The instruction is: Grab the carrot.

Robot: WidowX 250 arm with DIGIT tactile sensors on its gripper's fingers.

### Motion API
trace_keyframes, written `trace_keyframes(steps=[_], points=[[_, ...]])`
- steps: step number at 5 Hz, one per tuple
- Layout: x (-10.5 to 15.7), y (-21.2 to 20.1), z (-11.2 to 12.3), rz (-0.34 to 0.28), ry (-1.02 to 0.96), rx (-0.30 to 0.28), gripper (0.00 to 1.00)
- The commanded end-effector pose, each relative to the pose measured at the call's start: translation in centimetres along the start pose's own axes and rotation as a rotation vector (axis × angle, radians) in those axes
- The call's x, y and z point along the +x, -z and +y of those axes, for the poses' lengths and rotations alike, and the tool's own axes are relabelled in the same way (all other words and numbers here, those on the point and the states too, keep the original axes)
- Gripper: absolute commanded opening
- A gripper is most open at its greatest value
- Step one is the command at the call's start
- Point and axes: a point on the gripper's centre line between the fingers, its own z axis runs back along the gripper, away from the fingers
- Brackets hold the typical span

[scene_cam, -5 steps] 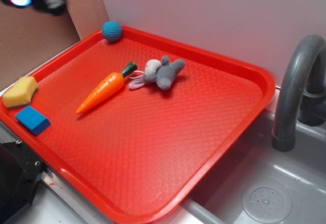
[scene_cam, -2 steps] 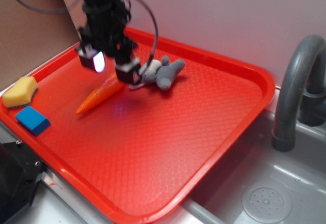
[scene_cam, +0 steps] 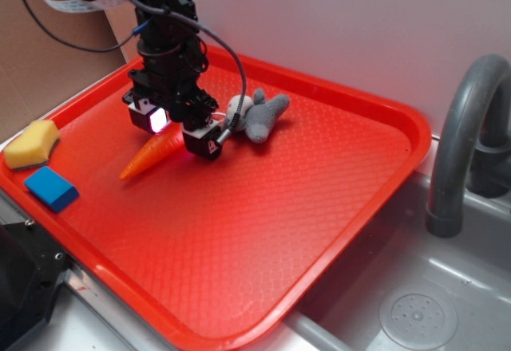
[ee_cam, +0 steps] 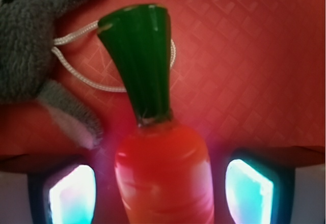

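Observation:
The orange carrot [scene_cam: 148,154] lies on the red tray [scene_cam: 319,207], its pointed tip toward the front left; its thick end and green stem are hidden behind the gripper in the exterior view. My gripper [scene_cam: 182,132] is low over the thick end, open, one finger on each side. In the wrist view the carrot [ee_cam: 163,173] fills the gap between the two glowing fingertips [ee_cam: 71,193], with small gaps on both sides, and its green stem [ee_cam: 140,61] points away from me.
A grey plush bunny [scene_cam: 255,114] lies just right of the gripper, its string loop by the carrot stem. A yellow sponge [scene_cam: 32,143] and a blue block [scene_cam: 51,187] sit at the tray's left edge. A grey faucet [scene_cam: 463,143] and sink [scene_cam: 415,303] are on the right.
The gripper came in from the upper left and has dropped down over the carrot's thick end, so that its fingers now straddle it. The carrot and bunny have not moved.

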Motion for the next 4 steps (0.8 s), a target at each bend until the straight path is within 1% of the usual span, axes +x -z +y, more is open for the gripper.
trace_keyframes(steps=[1,2,3,4], points=[[-1.3,-2.0,-0.4,0.071,0.055,0.043,0.0],[-0.8,-7.1,-0.3,0.08,0.031,-0.025,0.0],[-0.2,-12.2,0.3,0.0,-0.02,-0.022,0.0],[-1.0,-17.1,1.5,-0.087,-0.064,-0.088,0.0]])
